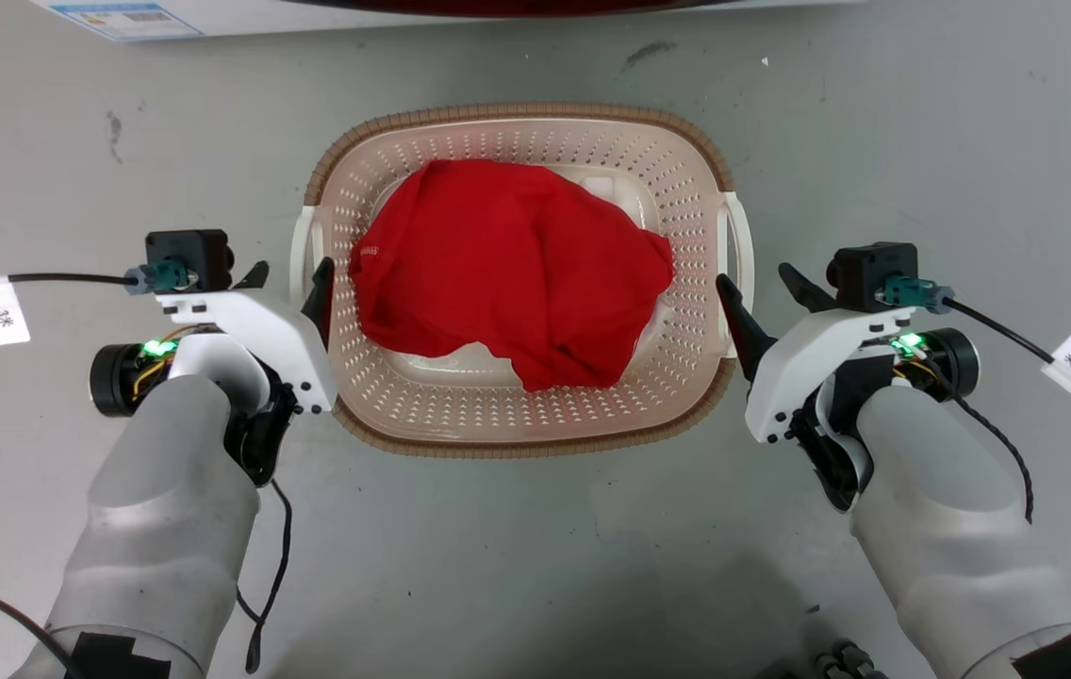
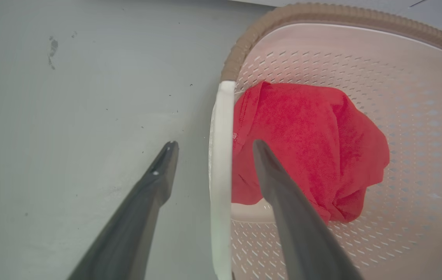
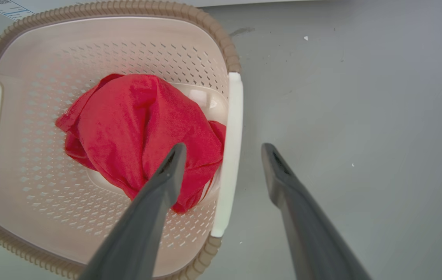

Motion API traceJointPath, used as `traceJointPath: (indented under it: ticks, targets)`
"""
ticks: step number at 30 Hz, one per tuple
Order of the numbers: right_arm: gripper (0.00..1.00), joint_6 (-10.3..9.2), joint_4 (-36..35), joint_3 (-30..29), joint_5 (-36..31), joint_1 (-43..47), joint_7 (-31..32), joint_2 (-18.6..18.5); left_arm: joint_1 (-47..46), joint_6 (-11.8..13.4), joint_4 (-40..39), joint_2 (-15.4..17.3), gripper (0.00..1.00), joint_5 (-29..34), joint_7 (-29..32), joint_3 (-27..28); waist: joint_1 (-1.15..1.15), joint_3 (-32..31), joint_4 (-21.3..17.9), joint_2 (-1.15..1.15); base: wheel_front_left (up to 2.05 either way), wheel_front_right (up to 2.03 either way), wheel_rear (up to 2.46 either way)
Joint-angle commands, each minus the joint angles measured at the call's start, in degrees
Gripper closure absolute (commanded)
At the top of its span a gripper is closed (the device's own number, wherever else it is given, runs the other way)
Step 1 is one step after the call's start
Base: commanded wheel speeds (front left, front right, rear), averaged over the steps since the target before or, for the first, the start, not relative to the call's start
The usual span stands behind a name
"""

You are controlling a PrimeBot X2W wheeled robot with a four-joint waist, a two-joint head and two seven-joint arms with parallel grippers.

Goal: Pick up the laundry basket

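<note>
Grasp and lift outstanding: the cream-pink perforated plastic laundry basket (image 1: 517,415) rests on the grey floor (image 1: 535,566), with the left gripper (image 1: 290,278) and right gripper (image 1: 755,278) each spread wide astride a white handle (image 1: 743,236).

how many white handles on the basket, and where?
2. The left handle is on the laundry basket's left side, between the left gripper's open fingers. The right handle is on its right side, between the right gripper's open fingers. None seems hidden.

Bright, even overhead light; soft shadows on the floor (image 1: 517,566); wrist views bowed at edges.
</note>
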Motion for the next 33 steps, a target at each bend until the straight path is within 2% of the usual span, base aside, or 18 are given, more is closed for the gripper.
traceJointPath:
  ticks: [1,4,5,16,17,18,19,20,21,22,23,33]
  targets:
    - [0.00,-0.02,1.34,1.57,1.57,-1.59,-0.02,0.02,-0.97,-0.08,0.82,0.38,0.00,-1.20,1.31,-0.87,-0.01,0.78,-0.21,0.00,0.00,0.00,0.00]
    - [0.00,-0.02,3.05,4.75,4.40,-3.25,0.72,0.05,-2.12,-0.09,1.60,1.29,0.00,-2.90,3.13,-2.44,-0.01,1.71,-0.25,0.00,0.00,0.00,0.00]
    - [0.00,-0.02,4.43,7.62,6.68,-4.53,1.48,0.04,-3.04,-0.09,2.56,1.66,0.00,-4.29,4.46,-3.83,-0.01,2.61,-0.30,0.00,0.00,0.00,0.00]
    - [0.00,-0.02,6.59,15.89,15.02,-8.85,4.87,0.04,-7.17,-0.10,5.69,1.90,0.00,-8.37,6.32,-6.72,-0.01,5.29,-0.90,0.00,0.00,0.00,0.00]
    - [0.00,-0.02,6.74,16.50,15.52,-9.22,5.14,0.05,-7.59,-0.10,5.87,1.87,0.05,-8.61,6.36,-6.95,-0.01,5.42,-0.90,0.00,0.00,0.00,0.00]
    - [0.00,-0.02,6.82,16.90,16.41,-9.53,5.62,0.05,-8.07,-0.10,5.83,1.78,0.57,-8.92,6.42,-7.28,-0.01,5.61,-0.91,0.00,0.00,0.00,0.00]
    - [0.02,-0.02,7.06,17.32,17.24,-9.85,6.17,0.04,-8.31,-0.10,5.65,1.55,1.00,-9.54,6.91,-7.66,-0.01,5.82,-0.98,0.00,0.00,0.00,0.00]
    - [0.56,-0.02,7.02,17.84,18.17,-10.09,6.84,0.05,-8.45,-0.10,5.49,1.53,1.00,-9.97,7.27,-8.13,-0.01,6.05,-1.10,0.00,0.00,0.00,0.00]
    - [0.92,-0.02,7.02,18.17,19.08,-10.44,7.28,0.03,-8.70,-0.10,5.40,1.73,1.00,-10.36,7.50,-8.46,-0.01,6.28,-1.22,0.00,0.00,0.00,0.00]
    - [0.92,-0.02,7.02,18.17,19.08,-10.44,7.28,0.03,-8.70,-0.10,5.40,1.73,1.00,-10.36,7.50,-8.46,-0.01,6.28,-1.22,0.00,0.00,0.00,0.00]
    - [1.00,0.00,6.88,19.08,20.56,-10.95,7.66,0.08,-9.15,-0.09,5.24,1.88,1.00,-11.31,7.77,-9.15,-0.01,6.55,-1.38,0.00,0.00,0.00,0.00]
    - [1.00,0.31,7.56,24.50,24.62,-11.36,8.54,0.79,-9.06,-0.35,5.03,-0.35,1.00,-15.13,9.18,-13.02,-0.01,5.07,-0.89,0.00,0.00,0.00,0.00]
